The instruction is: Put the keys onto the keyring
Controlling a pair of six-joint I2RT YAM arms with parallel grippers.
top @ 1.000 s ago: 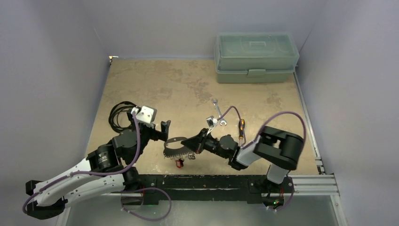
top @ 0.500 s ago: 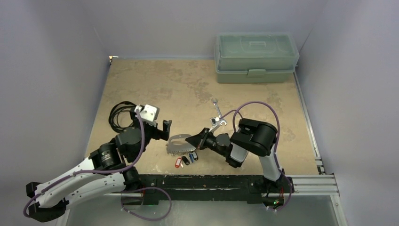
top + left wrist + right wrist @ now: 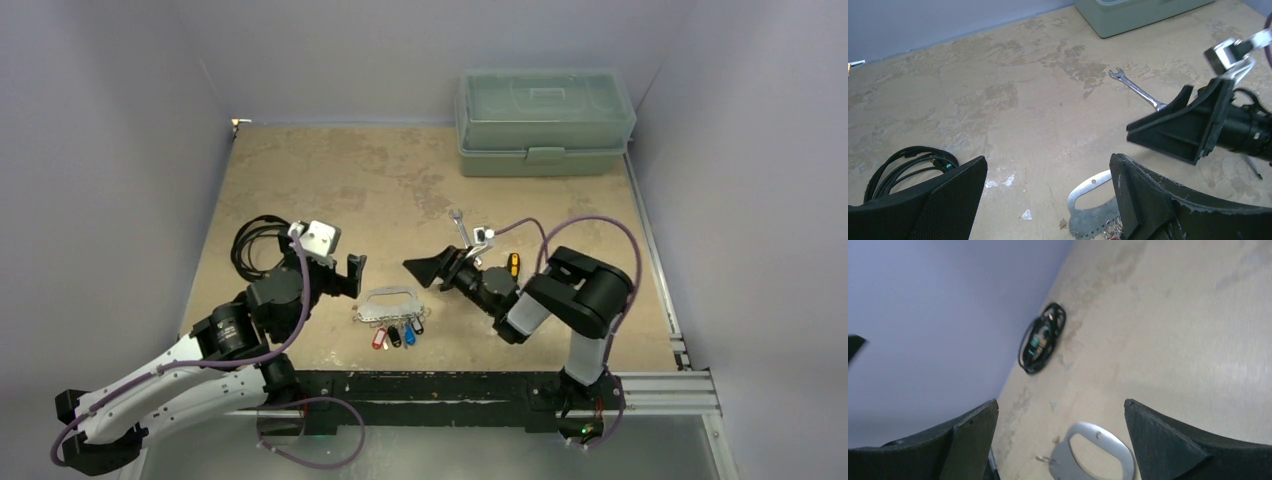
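Left gripper [image 3: 349, 279]: spread wide, empty.
Right gripper [image 3: 422, 269]: spread wide, empty.
Keyring [image 3: 391, 303]: flat on the table [image 3: 330, 180], between them, touching neither.
Overhead view: coloured keys [image 3: 396, 336] fanned along its near edge; wrist cameras catch mainly the handle end.

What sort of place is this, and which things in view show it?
Probably a robot test cell in a lab: a left arm and a right arm bolted to a rail at the edge of the table, plain walls boxing it in, and staged props such as a keyring, wrench and toolbox.
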